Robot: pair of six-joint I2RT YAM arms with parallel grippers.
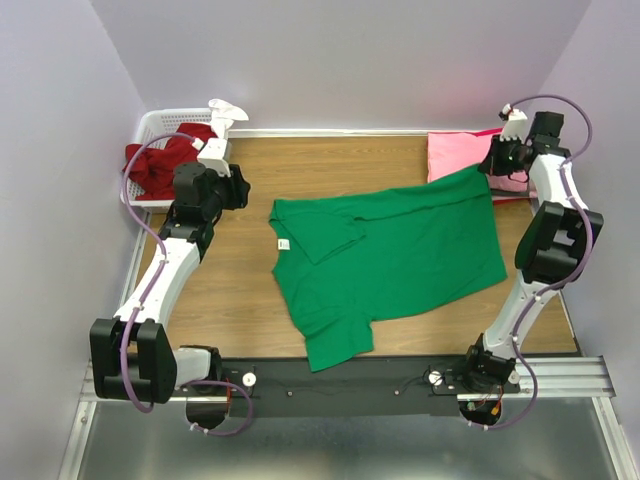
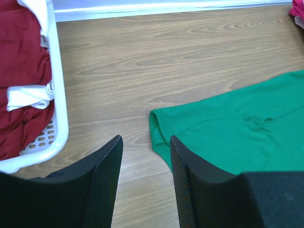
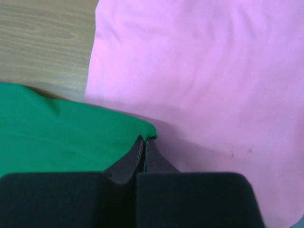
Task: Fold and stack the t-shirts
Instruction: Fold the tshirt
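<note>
Right pincer [image 3: 145,142]: jaws fully together at the far corner of the green t-shirt [image 1: 400,250], at about 2 o'clock in the top view. The hem appears nipped right at the fingertips, though the bite is thin and I cannot confirm how much cloth is in it. Left pincer [image 2: 145,140]: roughly half open, holding nothing, hovering over bare surface [image 1: 330,165] at about 10 o'clock, between the white basket [image 2: 59,109] and the shirt's nearest edge. The green t-shirt lies spread across the middle of the surface, neck tag toward 9 o'clock, one sleeve already lapped over the body, and its lower corner at 6 to 7 o'clock hanging onto the black rail at the near edge. The pink t-shirts [image 3: 213,71] lie under and just beyond the gripped corner. The dark red t-shirt [image 1: 160,160] is in the basket. Risks, as I judge them: with so little hem held, the corner may slip free under any pull. The pincer sits over the pink cloth and could drag the top of that stack along. Pulling from one corner, with the left side unheld, would likely skew or bunch the shirt. The overhanging corner may snag on the rail.
</note>
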